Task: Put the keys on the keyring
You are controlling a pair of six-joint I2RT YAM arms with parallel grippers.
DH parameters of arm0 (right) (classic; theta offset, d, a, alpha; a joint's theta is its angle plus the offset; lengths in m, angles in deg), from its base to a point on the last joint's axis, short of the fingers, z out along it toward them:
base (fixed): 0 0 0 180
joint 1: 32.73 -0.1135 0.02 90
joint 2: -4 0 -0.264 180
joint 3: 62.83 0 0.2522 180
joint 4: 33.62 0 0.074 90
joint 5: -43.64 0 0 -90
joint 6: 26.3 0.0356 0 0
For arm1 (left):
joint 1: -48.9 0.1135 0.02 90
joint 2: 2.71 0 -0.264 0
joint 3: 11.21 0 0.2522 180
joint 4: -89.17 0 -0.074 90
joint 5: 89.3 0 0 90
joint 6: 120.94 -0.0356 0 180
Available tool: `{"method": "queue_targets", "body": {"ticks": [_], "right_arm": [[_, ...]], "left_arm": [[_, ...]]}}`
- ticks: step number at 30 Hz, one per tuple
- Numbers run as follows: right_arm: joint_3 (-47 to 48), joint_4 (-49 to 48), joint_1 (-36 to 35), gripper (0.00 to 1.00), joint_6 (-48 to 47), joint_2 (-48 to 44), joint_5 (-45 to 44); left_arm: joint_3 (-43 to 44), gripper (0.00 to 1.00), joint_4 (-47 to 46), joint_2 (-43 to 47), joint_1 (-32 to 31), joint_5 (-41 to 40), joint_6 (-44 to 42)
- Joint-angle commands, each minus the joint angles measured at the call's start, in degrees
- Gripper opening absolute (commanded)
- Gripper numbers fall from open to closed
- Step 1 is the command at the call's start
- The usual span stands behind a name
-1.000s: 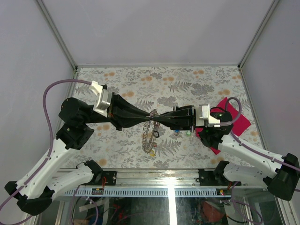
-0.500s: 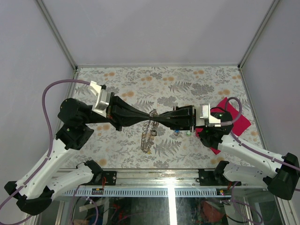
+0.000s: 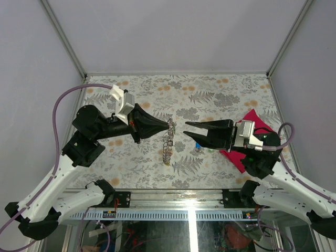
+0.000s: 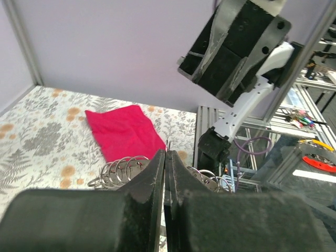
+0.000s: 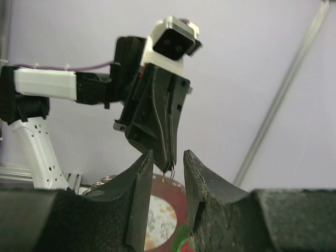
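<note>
My left gripper is shut on the keyring, a bunch of grey metal rings that hangs from its tips towards the table. In the left wrist view the jaws are pressed together on a thin wire, with rings showing on both sides. My right gripper is open and empty, a short way right of the keyring. In the right wrist view it faces the left gripper's tips. The blue-headed key and green-headed key lie on the table just below the right fingers.
A red cloth lies at the right, partly under the right wrist, and also shows in the left wrist view. The floral table mat is bounded by metal frame rails and grey walls.
Both grippers met at the keyring before. The right gripper has opened and pulled back to the right. The left gripper keeps the keyring and has turned and sunk slightly.
</note>
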Motion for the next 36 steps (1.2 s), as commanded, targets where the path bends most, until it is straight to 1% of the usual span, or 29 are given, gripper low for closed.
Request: {"method": "queue_targets", "body": {"ticks": [1, 4, 6, 10, 13, 16, 19, 22, 25, 28, 32, 36], "right_arm": [[2.32, 23.35, -0.42, 0.37, -1.28, -4.17, -13.42], [4.8, 37.6, -0.5, 0.38, -0.28, -4.74, -21.63], [5.82, 45.1, -0.43, 0.38, 2.99, -4.67, -27.72], [5.78, 55.05, -0.49, 0.36, 11.44, -4.02, -39.7], [8.16, 63.6, -0.38, 0.36, 16.14, -0.47, -45.07], [11.13, 70.94, -0.12, 0.37, 19.32, 4.41, -48.43], [12.06, 73.38, 2.57, 0.37, 21.14, 8.36, -46.22], [12.14, 74.54, 8.97, 0.38, 22.8, 11.88, -37.44], [10.42, 74.03, 13.6, 0.38, 24.44, 14.13, -32.98], [8.59, 73.77, 17.57, 0.39, 25.65, 17.08, -31.19], [4.94, 72.58, 22.32, 0.4, 27.01, 21.3, -31.13], [3.18, 72.22, 23.6, 0.41, 25.44, 26.08, -30.94]], "left_arm": [[1.87, 0.0, 1.07, 0.15, -0.27, -7.42, -1.08], [1.56, 0.0, 1.91, -0.62, -0.26, -10.71, -0.31], [1.45, 0.0, 2.59, -1.47, -0.26, -11.52, -0.09], [1.64, 0.0, 4.65, -3.19, -0.17, -14.28, 0.46], [0.76, 0.0, 5.19, -3.57, -0.19, -16.1, 0.59], [-0.14, 0.0, 5.56, -3.6, -0.18, -17.18, 0.66], [-0.53, 0.0, 6.71, -3.76, -0.19, -17.7, 0.23], [-1.63, 0.0, 6.82, -3.38, -0.18, -19.63, 0.24], [-2.63, 0.0, 6.83, -2.88, -0.22, -21.01, 0.58], [-2.38, 0.0, 7.83, -3.12, -0.18, -20.87, 0.64], [-2.02, 0.0, 9.04, -3.14, -0.18, -21.35, 0.13], [-2.12, 0.0, 9.6, -2.41, -0.18, -22.61, -0.38]]}}
